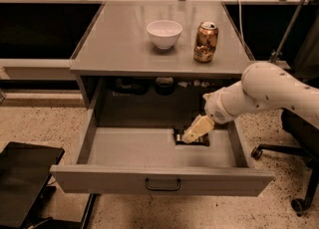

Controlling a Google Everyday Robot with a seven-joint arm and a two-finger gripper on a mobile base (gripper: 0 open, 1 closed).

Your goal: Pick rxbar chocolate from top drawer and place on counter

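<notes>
The top drawer (159, 180) stands pulled open, its front panel with a dark bar handle facing me. The rxbar chocolate (203, 141), a flat dark bar, lies on the drawer floor toward the right rear. My gripper (193, 133) reaches down into the drawer from the white arm (269, 93) on the right, and its cream fingers sit right over the bar's left part. The counter (124, 39) is the grey top above the drawer.
A white bowl (164, 33) and a copper can (206, 42) stand on the counter. Dark items sit in the recess behind the drawer (144, 84). A black object (22, 183) lies at lower left, an office chair base (299, 193) at right.
</notes>
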